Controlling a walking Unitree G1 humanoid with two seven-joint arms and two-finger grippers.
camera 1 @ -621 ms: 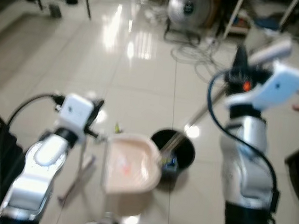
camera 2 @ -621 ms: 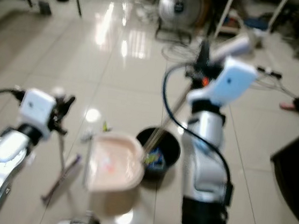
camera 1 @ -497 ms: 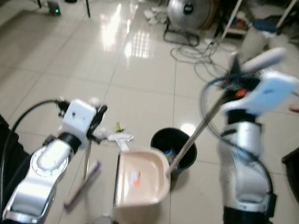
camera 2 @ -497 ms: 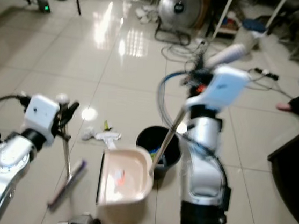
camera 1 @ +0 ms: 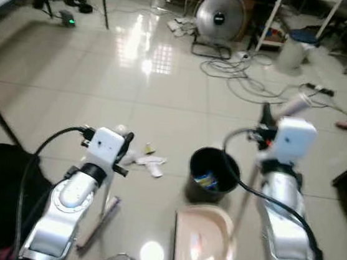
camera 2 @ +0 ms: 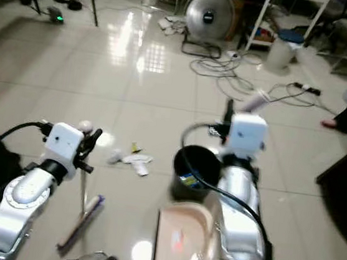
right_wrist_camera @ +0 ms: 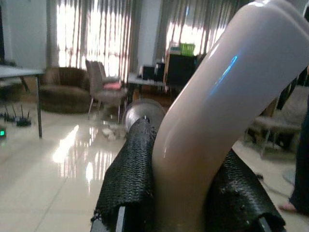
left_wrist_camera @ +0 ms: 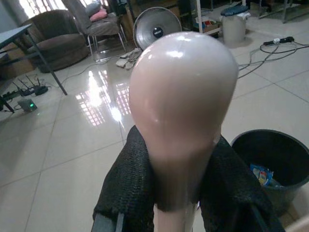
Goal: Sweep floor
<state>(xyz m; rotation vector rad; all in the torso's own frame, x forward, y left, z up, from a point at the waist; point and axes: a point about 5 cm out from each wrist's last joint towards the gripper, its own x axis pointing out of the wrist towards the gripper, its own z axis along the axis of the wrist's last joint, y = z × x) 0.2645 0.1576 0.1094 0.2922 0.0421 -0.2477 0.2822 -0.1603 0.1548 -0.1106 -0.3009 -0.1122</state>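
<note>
Left gripper (left_wrist_camera: 176, 193) pinches broom (camera 1: 102, 213); right gripper (right_wrist_camera: 186, 193) pinches dustpan (camera 1: 201, 246) handle. Black bin (camera 1: 213, 174) at 12 o'clock of dustpan, holding wrappers. Litter (camera 1: 148, 161) at bin's 9 o'clock

Both silver arms reach forward and down. The left arm is bent at the elbow, its wrist raised, and the left gripper (camera 1: 119, 151) is closed around the broom handle (left_wrist_camera: 183, 121), the black fingers (left_wrist_camera: 128, 188) pressing on either side just under its rounded top. The right arm stands more upright, wrist high, and the right gripper (camera 2: 228, 120) clamps the dustpan handle (right_wrist_camera: 217, 116) between its black fingers (right_wrist_camera: 137, 169)
</note>
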